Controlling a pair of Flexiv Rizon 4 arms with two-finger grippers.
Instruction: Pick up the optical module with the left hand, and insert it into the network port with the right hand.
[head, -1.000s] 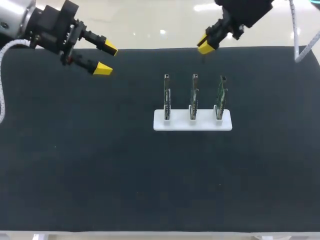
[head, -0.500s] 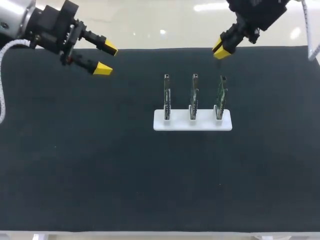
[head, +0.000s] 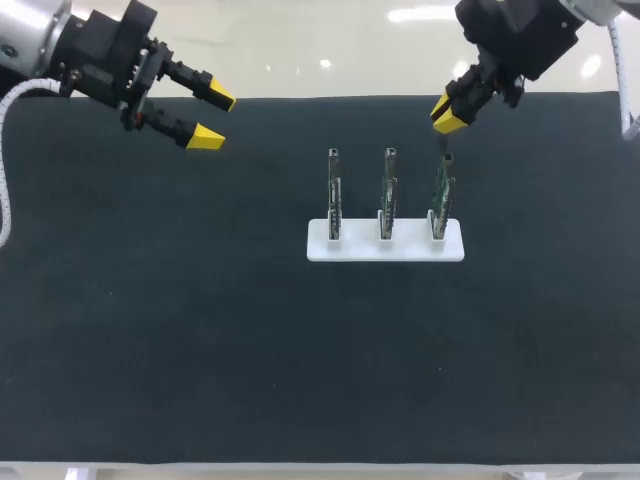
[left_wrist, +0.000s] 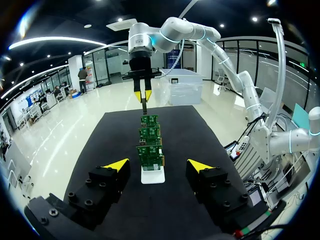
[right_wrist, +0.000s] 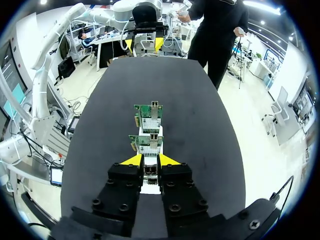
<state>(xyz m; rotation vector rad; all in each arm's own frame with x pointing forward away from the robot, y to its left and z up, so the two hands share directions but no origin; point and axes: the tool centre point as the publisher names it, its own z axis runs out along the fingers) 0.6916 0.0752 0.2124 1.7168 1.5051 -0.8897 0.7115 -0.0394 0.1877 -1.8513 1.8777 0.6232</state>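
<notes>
The left claw (head: 213, 119) is hovering over the far left corner of the black surface (head: 180, 330). Its yellow-tipped fingers are standing wide apart and gripping nothing. Three circuit boards (head: 387, 190) are standing upright in a row in a white holder (head: 385, 248) near the middle. The right claw (head: 447, 112) is hanging over the rightmost of them, its fingers drawn narrow and pinching a thin dark optical module (left_wrist: 144, 106). The module is pointing down just above that board's top edge. In the left wrist view, the boards are lining up ahead of the open fingers, well apart from them.
</notes>
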